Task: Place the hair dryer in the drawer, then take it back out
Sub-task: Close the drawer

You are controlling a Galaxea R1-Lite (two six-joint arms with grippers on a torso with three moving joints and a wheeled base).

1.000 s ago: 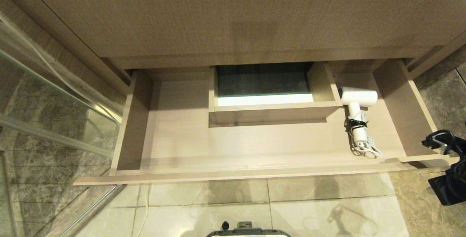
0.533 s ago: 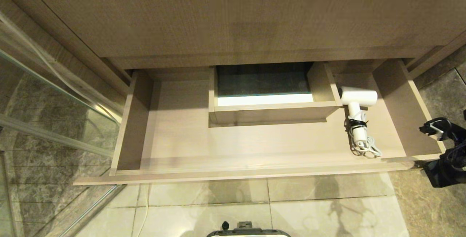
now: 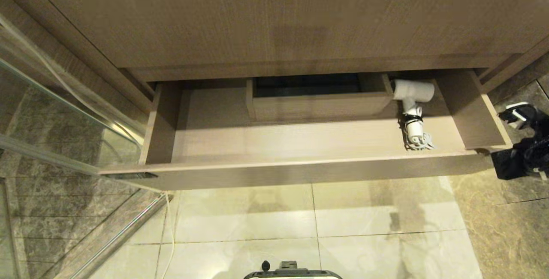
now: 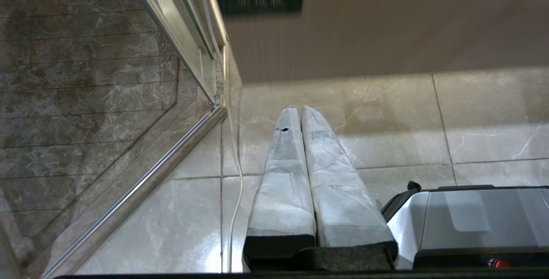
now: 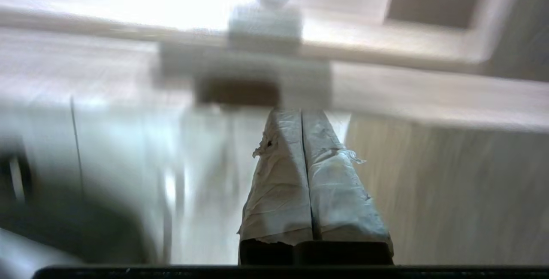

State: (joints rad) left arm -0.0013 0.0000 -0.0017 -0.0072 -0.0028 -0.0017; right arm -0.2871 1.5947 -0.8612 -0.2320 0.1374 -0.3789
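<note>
The drawer (image 3: 296,174) is wide, shallow, light wood with a fine straight grain and a flat plain front, and it's only partly pulled out from under the bigger wood panel (image 3: 274,17) above it. At 12 o'clock in its back there's a boxed rectangular cutout (image 3: 319,99) with square walls. A small dark label (image 3: 131,175) sits at the 9 o'clock end of the front. The hair dryer (image 3: 412,103) lies inside at the 3 o'clock end, just beside the cutout wall: smooth white plastic, short round barrel lying across, handle pointing toward the front edge, white cord bunched on it with a black tie. There's bare wood floor all through the middle and 9 o'clock side of the drawer.

The right tool (image 5: 302,112) is closed, its two wrapped, crinkly grey pads pressed together, gripping nothing. In the head view it's dark and sits outside the drawer's 3 o'clock corner, over the stone floor tiles (image 3: 364,227). The left tool (image 4: 301,109) is shut too, its pads together, hanging over glossy pale tile next to a glass panel with a metal rail (image 4: 141,189)
</note>
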